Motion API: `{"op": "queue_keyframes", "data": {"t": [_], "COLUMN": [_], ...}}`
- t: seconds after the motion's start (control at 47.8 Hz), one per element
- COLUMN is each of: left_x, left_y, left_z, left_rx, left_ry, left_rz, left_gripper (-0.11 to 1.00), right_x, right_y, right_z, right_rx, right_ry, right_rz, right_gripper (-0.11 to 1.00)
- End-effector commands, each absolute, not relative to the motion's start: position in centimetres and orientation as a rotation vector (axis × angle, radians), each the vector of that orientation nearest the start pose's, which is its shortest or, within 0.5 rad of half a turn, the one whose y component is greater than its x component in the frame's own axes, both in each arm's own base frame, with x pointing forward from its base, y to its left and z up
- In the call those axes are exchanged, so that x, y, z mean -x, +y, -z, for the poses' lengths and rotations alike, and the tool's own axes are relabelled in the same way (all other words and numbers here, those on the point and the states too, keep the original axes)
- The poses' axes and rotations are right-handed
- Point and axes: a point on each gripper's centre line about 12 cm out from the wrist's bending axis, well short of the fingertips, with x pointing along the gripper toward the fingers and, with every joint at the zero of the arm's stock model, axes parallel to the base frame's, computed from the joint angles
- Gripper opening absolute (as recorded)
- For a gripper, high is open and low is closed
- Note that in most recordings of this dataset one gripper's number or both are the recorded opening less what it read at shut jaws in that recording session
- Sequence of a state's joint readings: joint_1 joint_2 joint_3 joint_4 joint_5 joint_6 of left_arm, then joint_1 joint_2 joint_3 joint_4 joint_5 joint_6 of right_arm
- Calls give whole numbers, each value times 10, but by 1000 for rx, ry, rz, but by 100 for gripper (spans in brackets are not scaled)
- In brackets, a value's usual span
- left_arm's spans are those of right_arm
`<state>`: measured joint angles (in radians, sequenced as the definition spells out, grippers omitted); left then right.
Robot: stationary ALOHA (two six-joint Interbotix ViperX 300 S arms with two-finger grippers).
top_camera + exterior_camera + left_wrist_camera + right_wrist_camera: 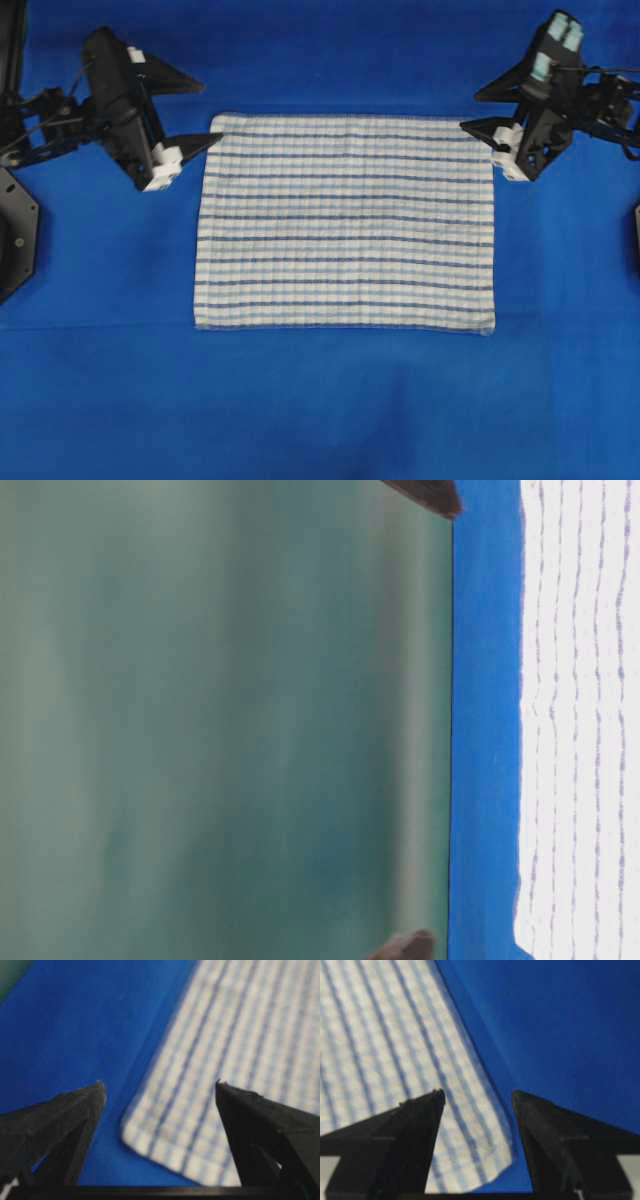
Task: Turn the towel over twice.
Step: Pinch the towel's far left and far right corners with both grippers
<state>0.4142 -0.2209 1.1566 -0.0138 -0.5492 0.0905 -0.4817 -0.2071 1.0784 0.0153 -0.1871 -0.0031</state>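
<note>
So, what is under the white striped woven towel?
The white striped woven towel lies flat on the plain blue cloth, which shows all around it. Whatever the towel covers cannot be seen.

The towel (345,225) is woven cloth, matt, with a ribbed, slightly rough weave; the worktop (320,410) is covered in smooth, matt blue cloth; the left claw (160,1091) and right claw (477,1097) have matt black fingers with a grainy surface.
</note>
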Motion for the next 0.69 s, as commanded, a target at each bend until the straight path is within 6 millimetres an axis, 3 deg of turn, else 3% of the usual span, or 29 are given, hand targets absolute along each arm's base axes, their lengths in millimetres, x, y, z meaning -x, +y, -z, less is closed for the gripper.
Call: {"op": "queue_keyframes", "data": {"t": [0.0, 0.209, 0.461, 0.565, 0.67], "left_x": [-262, -269, -268, -264, -259], "left_y": [125, 139, 158, 164, 167], "left_z": [-141, -109, -85, -74, -61], "left_rx": [6, 28, 53, 73, 97], "left_ry": [393, 479, 551, 596, 659], "left_rz": [-431, -456, -500, -520, -527], "left_gripper": [90, 90, 86, 76, 53], "right_x": [-255, -253, -247, -246, -245], "right_y": [-139, -152, -158, -157, -157], "right_z": [-124, -96, -87, -84, -82], "right_rx": [-176, -203, -204, -197, -196], "right_ry": [670, 727, 738, 753, 766], "right_rz": [483, 518, 537, 533, 530], "right_gripper": [61, 61, 58, 45, 19]}}
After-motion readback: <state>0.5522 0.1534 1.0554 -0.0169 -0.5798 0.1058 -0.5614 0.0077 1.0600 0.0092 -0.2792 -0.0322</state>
